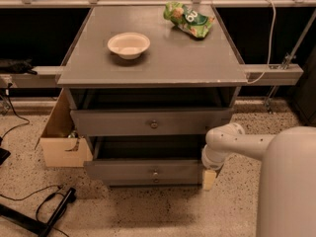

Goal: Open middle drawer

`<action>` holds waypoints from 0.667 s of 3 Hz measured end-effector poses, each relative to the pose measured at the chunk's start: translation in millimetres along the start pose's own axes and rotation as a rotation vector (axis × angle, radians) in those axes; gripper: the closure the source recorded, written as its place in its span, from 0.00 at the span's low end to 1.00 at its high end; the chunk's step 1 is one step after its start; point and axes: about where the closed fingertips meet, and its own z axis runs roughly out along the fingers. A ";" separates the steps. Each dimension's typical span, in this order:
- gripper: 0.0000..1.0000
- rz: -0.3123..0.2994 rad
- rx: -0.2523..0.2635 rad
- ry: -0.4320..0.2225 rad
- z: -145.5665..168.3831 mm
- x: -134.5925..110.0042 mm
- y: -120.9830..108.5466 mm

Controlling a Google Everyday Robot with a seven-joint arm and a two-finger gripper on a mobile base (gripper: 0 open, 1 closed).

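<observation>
The grey cabinet (153,68) shows two flat fronts. The upper front (123,123) has a small round knob at its centre. Below a dark gap, the middle drawer (123,171) has its own small knob (155,172) and stands a little out of the cabinet. A second knob (156,180) shows just under it, on a front that is mostly hidden. My gripper (209,178) hangs from the white wrist (219,144), low against the right end of the middle drawer's front.
A cream bowl (128,44) and a green snack bag (190,19) lie on the cabinet top. An open cardboard box (61,142) stands at the cabinet's left. Black cables and a stand foot (44,214) lie on the speckled floor. My white body (289,186) fills the right foreground.
</observation>
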 end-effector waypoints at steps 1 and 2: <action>0.26 -0.045 -0.002 -0.023 -5.5 -6.6 19.9; 0.50 -0.080 -0.028 -0.014 -7.4 -9.2 35.6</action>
